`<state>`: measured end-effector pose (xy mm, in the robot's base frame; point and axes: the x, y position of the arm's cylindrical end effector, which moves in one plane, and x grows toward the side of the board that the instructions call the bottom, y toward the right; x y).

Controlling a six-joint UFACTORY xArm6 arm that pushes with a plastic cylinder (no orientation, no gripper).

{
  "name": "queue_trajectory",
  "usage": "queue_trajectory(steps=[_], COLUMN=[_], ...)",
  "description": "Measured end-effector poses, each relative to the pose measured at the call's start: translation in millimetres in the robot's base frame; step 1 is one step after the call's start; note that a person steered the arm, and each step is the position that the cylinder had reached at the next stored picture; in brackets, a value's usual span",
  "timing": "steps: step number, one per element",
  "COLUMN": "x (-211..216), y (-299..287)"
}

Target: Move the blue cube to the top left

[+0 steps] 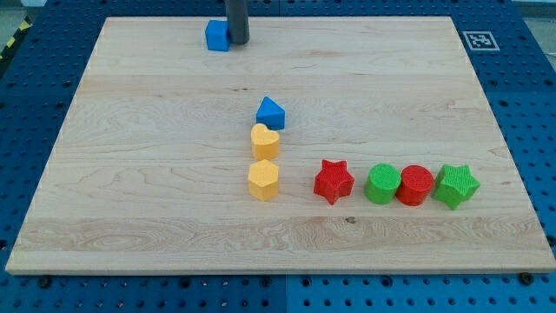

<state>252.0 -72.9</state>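
The blue cube (pixel 217 36) sits near the board's top edge, left of the middle. My tip (pixel 237 42) stands right against the cube's right side, touching it or nearly so. The dark rod rises out of the view's top. A second blue block (pixel 270 113), with a pointed top, lies near the board's middle.
Below the pointed blue block stand a yellow heart (pixel 265 140) and a yellow hexagon (pixel 263 180) in a column. To the right runs a row: red star (pixel 334 181), green cylinder (pixel 382 184), red cylinder (pixel 415 184), green star (pixel 456 186). The wooden board (pixel 130 174) lies on a blue pegboard table.
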Motion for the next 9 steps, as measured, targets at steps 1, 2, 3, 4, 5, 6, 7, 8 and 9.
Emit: queue_trajectory(steps=[1,2,3,4,5,6,7,8,9], x=[1.5,1.5,1.5,5.1,15.2,29.4,23.2,22.8,20.5], y=[-20.5,-45.7,-63.8,-71.2,-71.3,-80.5,-107.3,-127.9,-130.9])
